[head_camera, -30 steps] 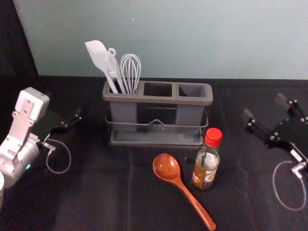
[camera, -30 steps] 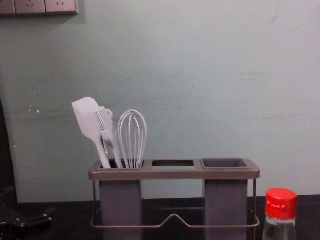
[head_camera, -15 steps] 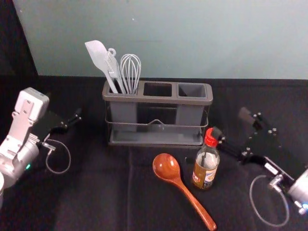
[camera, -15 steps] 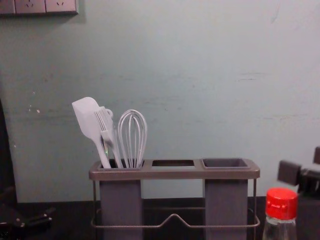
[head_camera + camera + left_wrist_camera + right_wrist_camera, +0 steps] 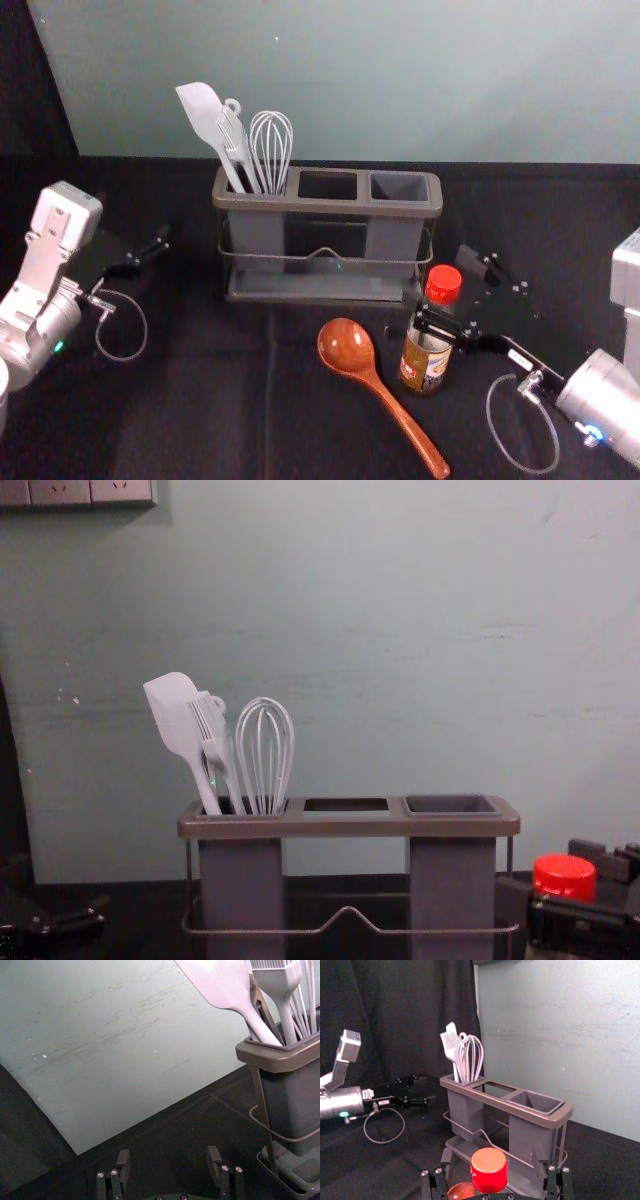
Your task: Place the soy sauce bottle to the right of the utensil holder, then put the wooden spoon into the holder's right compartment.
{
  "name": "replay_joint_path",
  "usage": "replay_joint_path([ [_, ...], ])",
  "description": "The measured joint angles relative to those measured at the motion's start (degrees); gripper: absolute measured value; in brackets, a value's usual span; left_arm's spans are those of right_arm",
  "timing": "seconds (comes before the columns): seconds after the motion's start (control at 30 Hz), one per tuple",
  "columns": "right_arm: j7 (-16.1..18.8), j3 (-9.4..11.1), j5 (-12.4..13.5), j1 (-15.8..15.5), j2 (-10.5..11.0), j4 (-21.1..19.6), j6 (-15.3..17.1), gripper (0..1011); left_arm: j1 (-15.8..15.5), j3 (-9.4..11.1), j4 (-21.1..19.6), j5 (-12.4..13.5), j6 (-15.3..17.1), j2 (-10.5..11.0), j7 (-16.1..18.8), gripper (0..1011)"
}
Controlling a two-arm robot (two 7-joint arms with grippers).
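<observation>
Soy bottle (image 5: 425,362) btwn R claw's (image 5: 440,283) open fingers

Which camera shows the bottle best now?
The head view: the bottle stands upright, top to base with its label, though a finger of the right gripper crosses it. The right wrist view shows its red cap between open fingers; the chest view shows the cap partly behind a finger.
</observation>
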Motion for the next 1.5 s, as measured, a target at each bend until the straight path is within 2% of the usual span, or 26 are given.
replay_joint_path([
  [0.47, 1.24, 0.15, -3.62, 1.04, -2.88, 1.86, 0.46, 1000, 0.00, 0.00, 0.00, 0.00, 0.00, 0.00, 0.00, 1005],
  [0.7, 1.73, 0.69, -5.05, 0.75, -3.49, 1.85, 0.13, 837, 0.00, 0.00, 0.00, 0.00, 0.00, 0.00, 0.00, 1005],
  [0.73, 1.77, 0.77, -5.20, 0.71, -3.58, 1.87, 0.11, 837, 0.00, 0.00, 0.00, 0.00, 0.00, 0.00, 0.00, 1005],
  [0.8, 1.94, 1.00, -5.46, 0.56, -3.85, 1.98, 0.09, 748, 0.00, 0.00, 0.00, 0.00, 0.00, 0.00, 0.00, 1005],
  [0.83, 2.09, 1.08, -5.57, 0.53, -3.94, 2.02, 0.10, 748, 0.00, 0.00, 0.00, 0.00, 0.00, 0.00, 0.00, 1005],
  [0.9, 2.31, 1.37, -5.79, 0.38, -4.29, 2.15, 0.26, 651, 0.00, 0.00, 0.00, 0.00, 0.00, 0.00, 0.00, 1005],
  [1.03, 2.67, 1.91, -6.03, 0.11, -4.71, 2.19, 0.59, 551, 0.00, 0.00, 0.00, 0.00, 0.00, 0.00, 0.00, 1005],
  [1.13, 2.76, 2.34, -6.11, -0.12, -4.90, 2.08, 0.74, 427, 0.00, 0.00, 0.00, 0.00, 0.00, 0.00, 0.00, 1005],
  [1.23, 3.11, 3.19, -6.10, -0.64, -5.04, 1.29, 1.18, 382, 0.00, 0.00, 0.00, 0.00, 0.00, 0.00, 0.00, 1005],
  [1.5, 4.51, 5.63, -5.25, -1.32, -4.69, -2.11, 1.63, 381, 0.00, 0.00, 0.00, 0.00, 0.00, 0.00, 0.00, 1005],
])
